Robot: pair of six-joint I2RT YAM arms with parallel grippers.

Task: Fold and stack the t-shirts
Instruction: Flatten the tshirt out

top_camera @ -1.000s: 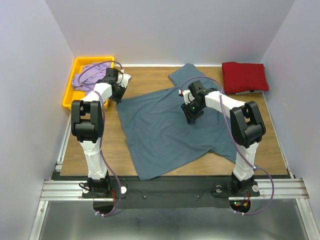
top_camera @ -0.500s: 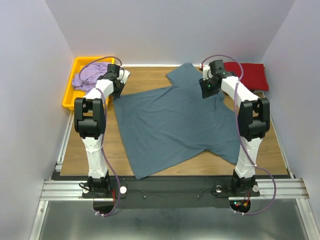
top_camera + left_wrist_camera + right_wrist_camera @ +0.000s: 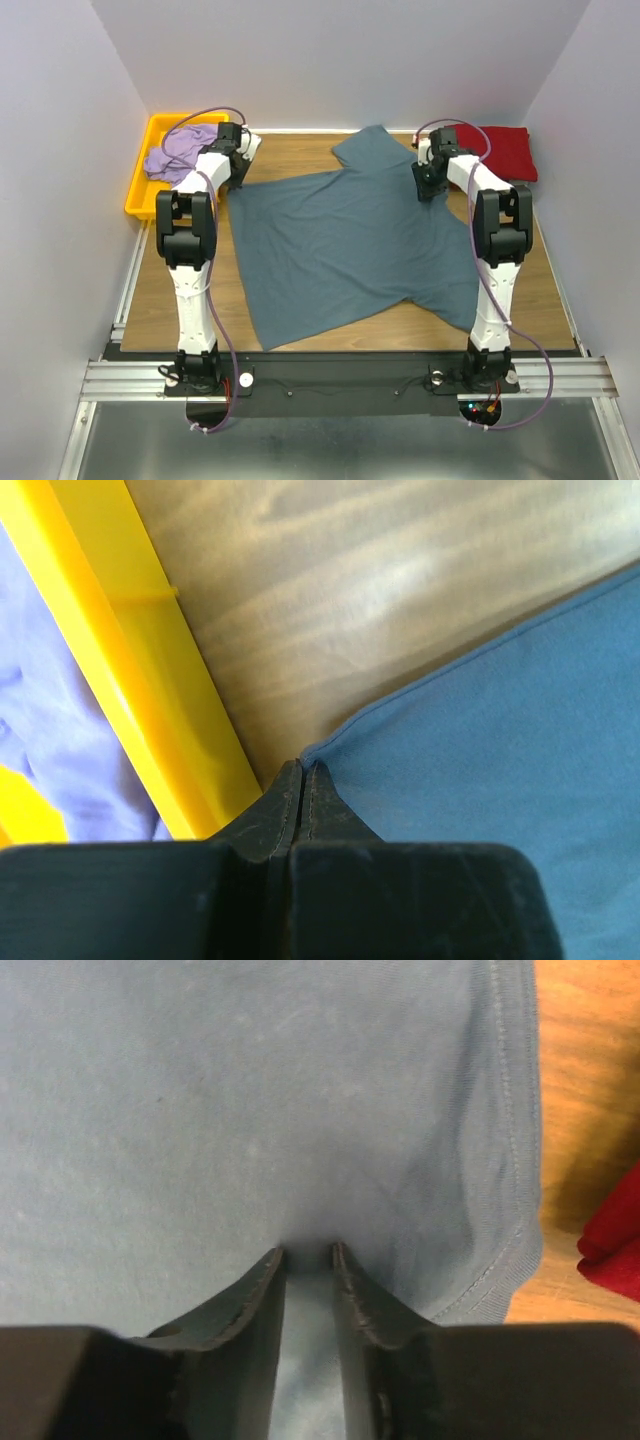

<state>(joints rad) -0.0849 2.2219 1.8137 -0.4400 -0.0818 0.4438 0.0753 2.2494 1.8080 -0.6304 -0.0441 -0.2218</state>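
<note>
Slate blue-grey t-shirt lies spread open across the middle of the wooden table, its nearest corner close to the front edge between the two arm bases. Farther back, its left corner reaches the left gripper, whose fingers are pressed together with the tip of that corner pinched between them, just beside the wall of the yellow tray. On the far right side of the same shirt, near a stitched edge, the right gripper has its tips down on the cloth, fingers a little apart with a strip of fabric showing in the gap. Beyond it, the dark red t-shirt sits folded in the far right corner. At the far left, the lavender t-shirt lies crumpled inside the tray.
</note>
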